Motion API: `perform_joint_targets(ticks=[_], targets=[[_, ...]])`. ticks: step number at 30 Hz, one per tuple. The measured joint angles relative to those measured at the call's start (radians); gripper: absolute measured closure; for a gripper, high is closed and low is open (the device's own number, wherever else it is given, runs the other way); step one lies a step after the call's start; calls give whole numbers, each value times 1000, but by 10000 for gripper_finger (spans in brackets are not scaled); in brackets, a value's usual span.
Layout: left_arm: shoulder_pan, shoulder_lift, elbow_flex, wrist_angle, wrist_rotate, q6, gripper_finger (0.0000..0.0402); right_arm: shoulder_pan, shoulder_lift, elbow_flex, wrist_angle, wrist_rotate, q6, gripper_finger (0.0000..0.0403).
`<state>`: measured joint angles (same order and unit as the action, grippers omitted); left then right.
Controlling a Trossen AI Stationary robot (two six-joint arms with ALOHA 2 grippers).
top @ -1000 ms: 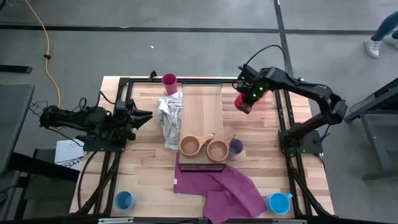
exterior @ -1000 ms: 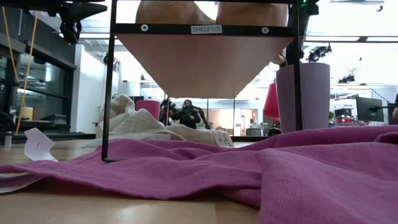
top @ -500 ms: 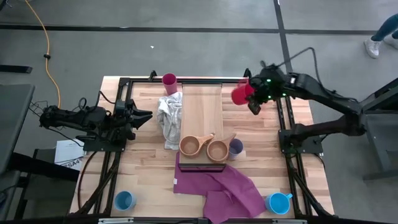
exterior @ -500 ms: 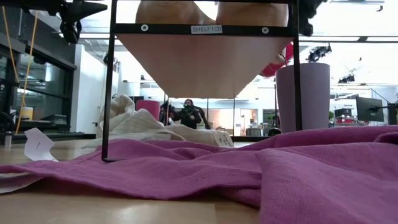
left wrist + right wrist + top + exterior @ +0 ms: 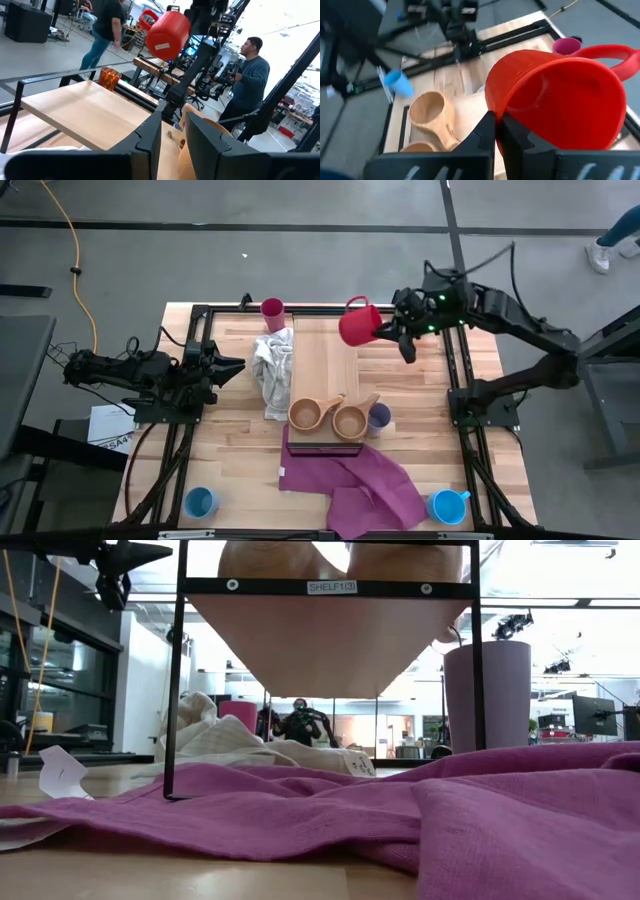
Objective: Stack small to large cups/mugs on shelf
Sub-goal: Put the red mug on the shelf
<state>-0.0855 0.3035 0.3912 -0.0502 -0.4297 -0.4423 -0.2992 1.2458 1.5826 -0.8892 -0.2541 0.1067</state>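
Observation:
The red mug [image 5: 357,323] hangs in the air over the far right corner of the shelf [image 5: 325,360], a long light-wood plank in a dark frame. My right gripper [image 5: 385,330] is shut on it. Two tan wooden cups [image 5: 305,415] [image 5: 350,421] stand on the shelf's near end, with a lavender tumbler [image 5: 379,417] on the table beside them. A magenta tumbler [image 5: 272,309] stands at the far edge, and an orange tumbler [image 5: 109,77] beyond the shelf. Blue mugs [image 5: 201,502] [image 5: 447,505] stand at the near corners. My left gripper [image 5: 235,366] waits open at the left. My right gripper holds the red mug by its wall at the rim [image 5: 496,111], one finger outside and one inside the mouth. The fingers come from the table's right, slanting down. The mug is lifted clear and tipped, its mouth toward the wrist and its handle [image 5: 615,52] on the far side.
A crumpled white cloth [image 5: 272,370] lies against the shelf's left side. A purple cloth [image 5: 365,480] spreads from the shelf's near end toward the front edge. People stand in the room beyond the table [image 5: 250,75].
My right gripper has risen and gone toward the table's left, carrying the red mug from beside the shelf's right side up over its far right corner. The mug has tipped over on the way, and the gripper has tilted up with it.

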Motion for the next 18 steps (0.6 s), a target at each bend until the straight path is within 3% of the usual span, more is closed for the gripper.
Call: perform_joint_targets(ticks=[8,18], targets=[[0,0,0,-4,0,0,324,14,257,344,-353,18,-187,403],[0,0,0,-14,38,1,324,72,472,616,-533,15,-263,403]])
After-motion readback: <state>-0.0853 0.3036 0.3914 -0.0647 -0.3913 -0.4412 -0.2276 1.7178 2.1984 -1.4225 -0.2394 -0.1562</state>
